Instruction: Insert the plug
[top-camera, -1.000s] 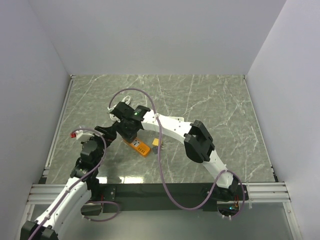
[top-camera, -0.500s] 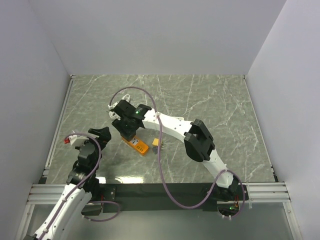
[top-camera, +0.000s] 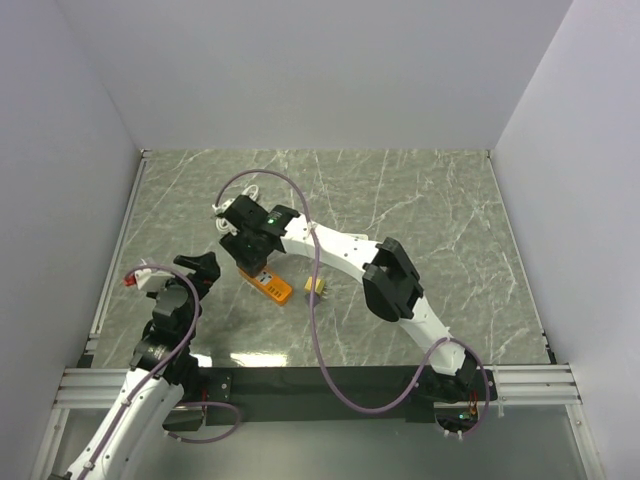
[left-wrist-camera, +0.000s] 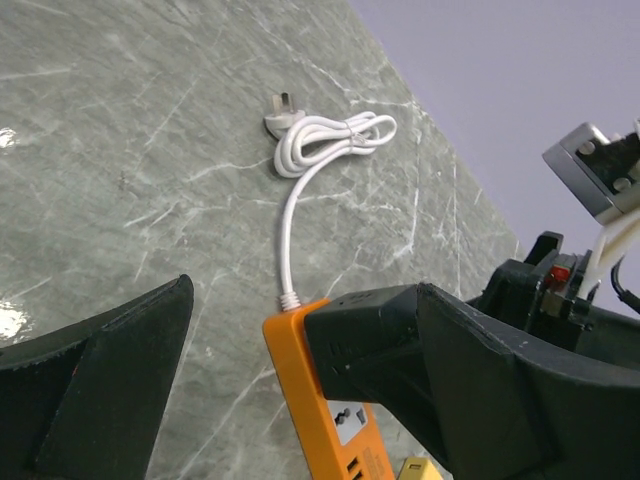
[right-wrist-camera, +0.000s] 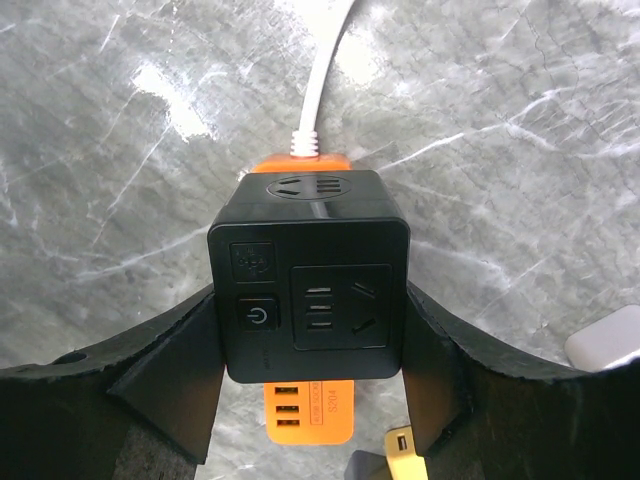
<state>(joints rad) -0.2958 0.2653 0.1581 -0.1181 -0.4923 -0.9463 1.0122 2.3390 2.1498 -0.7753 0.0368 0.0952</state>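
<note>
A green marbled desk (top-camera: 420, 200) between white walls (top-camera: 320, 80).
The right tool (right-wrist-camera: 305, 370) grips a black plastic cube plug (right-wrist-camera: 308, 275) above the orange plastic power strip (top-camera: 274, 287); the left tool (top-camera: 200, 268) gapes wide, empty.

Orange power strip (top-camera: 276, 289) near small yellow object (top-camera: 318, 287), right arm (top-camera: 335, 250) over its end.

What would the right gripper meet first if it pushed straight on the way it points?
The orange power strip, directly behind the black cube adapter it grips; the gap between them is unclear.
</note>
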